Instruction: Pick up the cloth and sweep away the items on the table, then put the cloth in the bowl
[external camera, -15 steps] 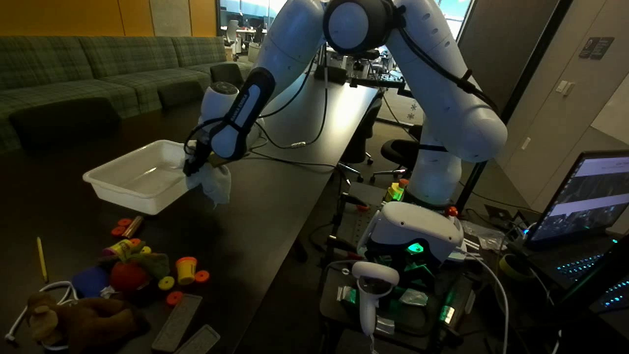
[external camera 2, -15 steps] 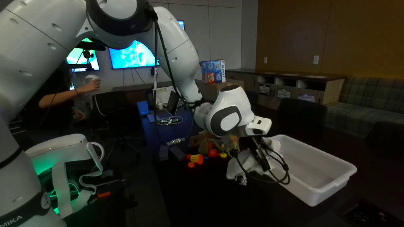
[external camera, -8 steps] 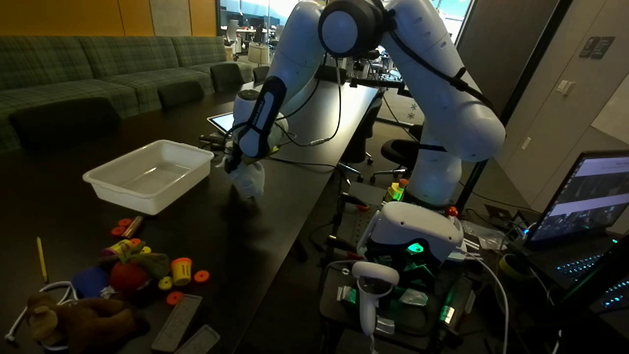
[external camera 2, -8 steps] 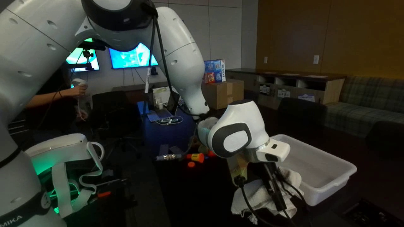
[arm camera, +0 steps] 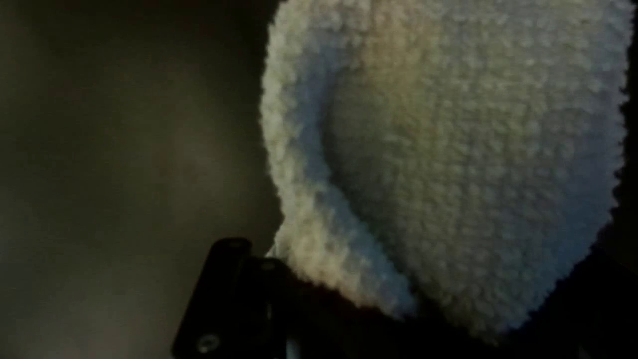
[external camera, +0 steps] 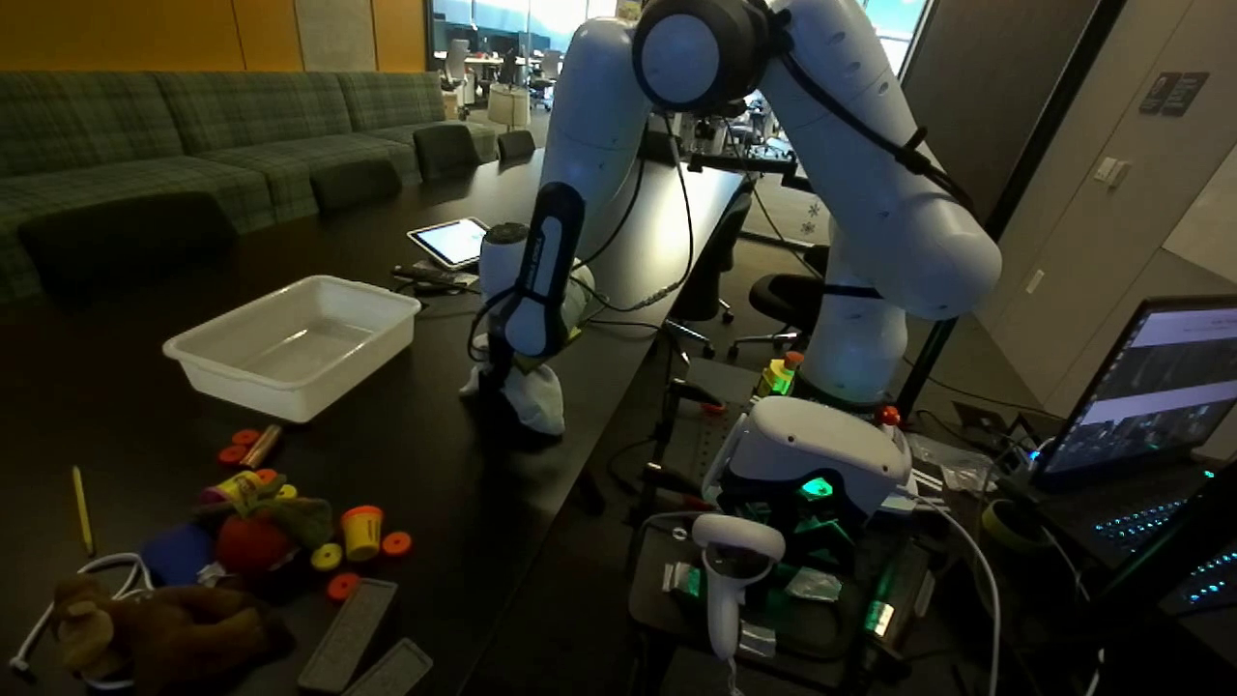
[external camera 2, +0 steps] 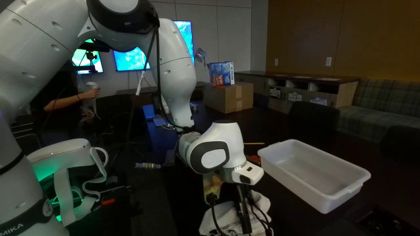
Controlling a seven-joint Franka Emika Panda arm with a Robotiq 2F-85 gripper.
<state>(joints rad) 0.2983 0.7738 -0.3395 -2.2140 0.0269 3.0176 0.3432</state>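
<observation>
Cloth (external camera: 536, 398) hangs bunched in the gripper (external camera: 495, 375), near the centre of the frame in an exterior view. The gripper clasps a fold of it, and in the wrist view the fabric fills most of the upper right. Whether the lower edge touches the black table (external camera: 454, 503), I cannot tell.

The items (external camera: 253, 543) lie as a loose group in the lower left of the same frame. From the gripper they are down and to the left, well apart from the cloth, and the next move, I believe, depends on this direction. The group stretches from the red discs (external camera: 233, 454), near the bowl (external camera: 358, 365), down to the brown plush toy (external camera: 184, 623) at the bottom left. The yellow cup (external camera: 362, 536) stands on the side nearer to the cloth, so a sweep to the left would probably meet it early.

The bowl is left of the gripper, with a strip of table between; the cloth is outside it. As the items seem not yet swept, the bowl should probably wait. In an exterior view, the arm (external camera 2: 178, 70) hides most of the items.
</observation>
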